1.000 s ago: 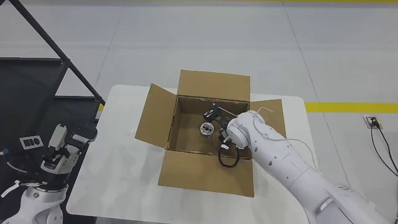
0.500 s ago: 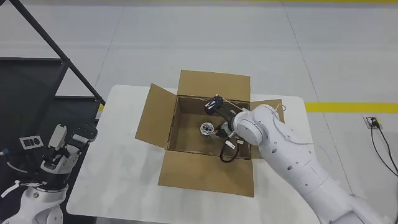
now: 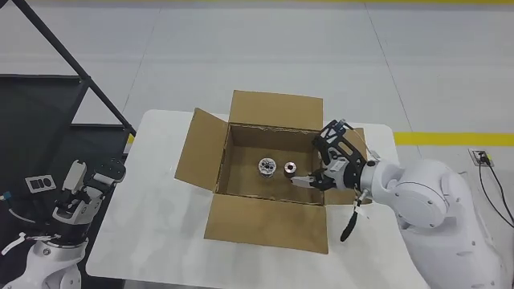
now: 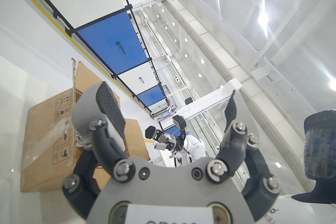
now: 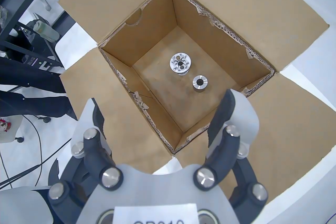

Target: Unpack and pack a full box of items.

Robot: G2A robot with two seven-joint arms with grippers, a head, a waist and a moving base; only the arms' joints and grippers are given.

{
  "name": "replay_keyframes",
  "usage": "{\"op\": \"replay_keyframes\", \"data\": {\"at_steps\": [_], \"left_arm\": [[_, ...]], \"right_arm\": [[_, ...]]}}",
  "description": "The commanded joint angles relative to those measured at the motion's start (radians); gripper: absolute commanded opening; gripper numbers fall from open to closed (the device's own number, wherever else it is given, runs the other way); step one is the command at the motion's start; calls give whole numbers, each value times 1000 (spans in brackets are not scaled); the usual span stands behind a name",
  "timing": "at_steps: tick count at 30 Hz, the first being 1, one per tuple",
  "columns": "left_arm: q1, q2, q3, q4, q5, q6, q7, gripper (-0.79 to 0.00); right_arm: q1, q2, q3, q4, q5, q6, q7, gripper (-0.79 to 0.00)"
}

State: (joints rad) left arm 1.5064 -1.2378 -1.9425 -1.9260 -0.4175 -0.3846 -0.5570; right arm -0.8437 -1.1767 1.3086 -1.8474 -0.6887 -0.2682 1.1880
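Observation:
An open cardboard box [image 3: 265, 223] stands on the white table [image 3: 161, 225]. On its floor lie two metal parts: a flanged disc with holes [image 3: 266, 165] [image 5: 179, 63] and a small ring-shaped cylinder [image 3: 288, 168] [image 5: 200, 83]. My right gripper [image 3: 318, 160] [image 5: 162, 114] hangs open and empty above the box's right edge, looking down into the box [image 5: 157, 33]. Low at the table's left, my left gripper [image 3: 87, 178] [image 4: 169, 104] points upward, open with nothing between its fingers. The box's outer wall [image 4: 50, 135] is off to one side in the left wrist view.
All four box flaps are folded outward, the front one [image 3: 269, 229] lying over the table's near part. A black metal frame [image 3: 56, 48] and dark equipment stand left of the table. A black cable [image 3: 351, 225] dangles from the right arm.
The right arm has pulled up and out of the box to the right. The small cylinder now shows on the box floor beside the disc. The left arm is still.

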Motion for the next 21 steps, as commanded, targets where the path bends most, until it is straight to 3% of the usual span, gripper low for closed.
{"op": "replay_keyframes", "data": {"at_steps": [1,6,9,12,16,21], "left_arm": [[0,0,0,0,0,0,0,0],[-3,0,-4,-2,34,12,36,0],[-40,0,19,21,265,59,181,0],[-101,-5,114,73,471,133,306,0],[-166,-7,225,143,571,189,289,0],[-225,-8,313,208,624,188,240,0]], "right_arm": [[0,0,0,0,0,0,0,0],[-10,0,3,10,2,13,-21,0],[-19,2,44,40,56,52,-79,0],[-40,9,126,66,169,61,-115,0],[-79,22,252,115,300,85,-139,0],[-129,38,370,179,406,110,-140,0]]}}
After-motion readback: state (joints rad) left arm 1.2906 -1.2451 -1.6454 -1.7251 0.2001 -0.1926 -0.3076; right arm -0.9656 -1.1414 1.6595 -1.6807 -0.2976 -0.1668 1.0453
